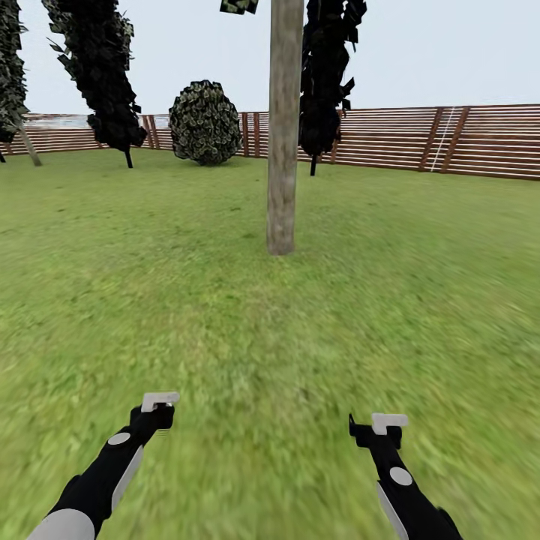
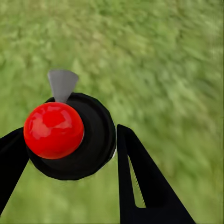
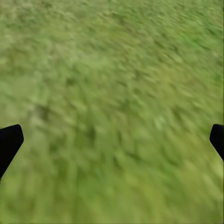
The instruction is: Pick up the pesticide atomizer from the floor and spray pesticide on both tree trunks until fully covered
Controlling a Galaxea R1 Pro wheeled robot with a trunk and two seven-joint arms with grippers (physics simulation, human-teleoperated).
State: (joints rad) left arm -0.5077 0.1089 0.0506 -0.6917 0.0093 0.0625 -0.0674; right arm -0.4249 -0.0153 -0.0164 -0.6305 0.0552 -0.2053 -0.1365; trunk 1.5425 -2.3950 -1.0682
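Observation:
The pesticide atomizer (image 2: 95, 140) is a round black bottle with a glossy red ball cap and a grey nozzle tab. In the left wrist view my left gripper (image 2: 71, 133) is shut on it, one black finger on each side, above the grass floor (image 2: 168, 70). In the head view the left gripper (image 1: 156, 411) hangs low over the lawn at the lower left. My right gripper (image 1: 379, 429) is open at the lower right, its fingertips (image 3: 9, 140) wide apart over bare grass. One tree trunk (image 1: 283, 135), thick and mottled grey-brown, stands straight ahead, a few metres off.
A brown slat fence (image 1: 465, 142) closes the garden at the back. A round bush (image 1: 205, 122) and dark thin-stemmed trees (image 1: 101, 67) stand near it. Open grass (image 1: 270, 330) lies between me and the trunk.

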